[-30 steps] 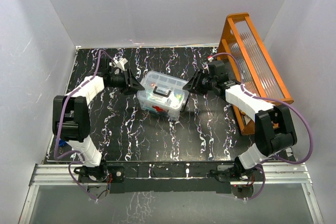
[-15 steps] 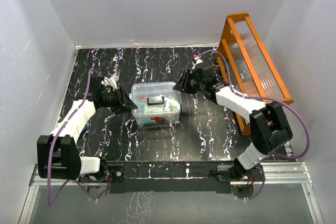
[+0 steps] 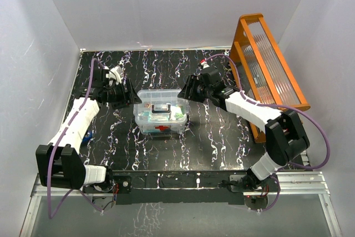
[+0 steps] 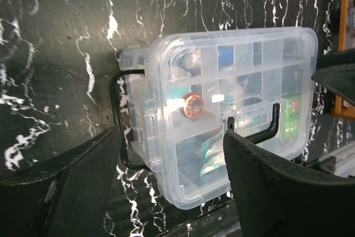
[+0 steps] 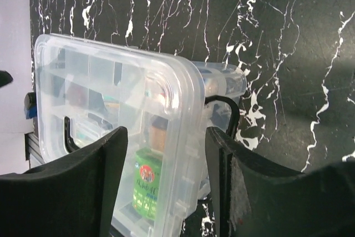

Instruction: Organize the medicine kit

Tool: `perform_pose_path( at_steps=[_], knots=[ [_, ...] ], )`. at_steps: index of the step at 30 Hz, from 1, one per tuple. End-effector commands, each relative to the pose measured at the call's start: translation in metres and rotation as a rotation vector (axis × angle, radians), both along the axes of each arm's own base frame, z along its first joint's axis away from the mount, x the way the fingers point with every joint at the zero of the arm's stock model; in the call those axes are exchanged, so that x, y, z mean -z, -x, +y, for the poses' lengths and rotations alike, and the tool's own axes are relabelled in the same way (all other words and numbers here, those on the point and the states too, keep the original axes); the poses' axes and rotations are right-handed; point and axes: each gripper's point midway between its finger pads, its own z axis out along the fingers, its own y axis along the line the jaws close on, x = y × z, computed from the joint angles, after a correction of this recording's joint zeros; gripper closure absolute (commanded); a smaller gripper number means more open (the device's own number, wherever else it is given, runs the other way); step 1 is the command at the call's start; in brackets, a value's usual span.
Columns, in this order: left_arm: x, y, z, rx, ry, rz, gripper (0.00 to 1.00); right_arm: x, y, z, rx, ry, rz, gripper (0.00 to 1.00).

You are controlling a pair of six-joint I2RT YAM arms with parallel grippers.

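box (image 3: pixel 145 121) clear, red cross | table (image 3: pixel 222 137) black, white-veined | bottle (image 5: pixel 146 184) seemingly green

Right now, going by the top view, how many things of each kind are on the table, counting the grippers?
medicine kit, clear, lid on: 1
orange rack: 1
grippers: 2, the left gripper and the right gripper, both open beside the kit
blue object, at the left: 1
Total: 5

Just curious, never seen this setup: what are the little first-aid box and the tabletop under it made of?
The box looks like clear, glossy plastic: its contents show through the lid, which catches glare. The tabletop looks like black white-veined marble, though possibly only a printed sheet.
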Motion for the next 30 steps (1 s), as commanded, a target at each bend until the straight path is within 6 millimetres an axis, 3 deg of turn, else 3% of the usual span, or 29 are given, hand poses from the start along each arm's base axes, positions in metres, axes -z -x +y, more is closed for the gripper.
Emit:
perform_pose_path(
  at_steps=[1,4,9,14,20,24,30],
  knots=[
    [-0.023,-0.007,0.017,-0.022,-0.100,-0.091,0.27,-0.045,-0.001,-0.003,0.020,-0.055,-0.065,0.42],
    [-0.034,-0.006,0.011,0.027,-0.088,-0.141,0.25,-0.052,-0.001,-0.012,0.066,-0.056,-0.081,0.41],
    [-0.048,-0.004,-0.017,0.109,-0.087,-0.236,0.19,-0.045,-0.003,-0.050,0.239,-0.035,-0.083,0.35],
    [-0.037,-0.005,-0.045,0.120,-0.158,-0.242,0.15,-0.039,0.005,-0.072,0.338,-0.056,-0.091,0.19],
    [-0.022,-0.014,-0.065,0.093,-0.253,-0.221,0.02,-0.026,0.020,-0.050,0.243,-0.199,-0.066,0.10],
    [-0.012,-0.015,-0.081,0.120,-0.277,-0.198,0.01,-0.022,0.027,-0.033,0.171,-0.295,-0.043,0.06],
    [0.006,-0.012,-0.092,0.137,-0.334,-0.154,0.01,-0.015,0.028,-0.023,0.159,-0.386,-0.021,0.04]
  ],
)
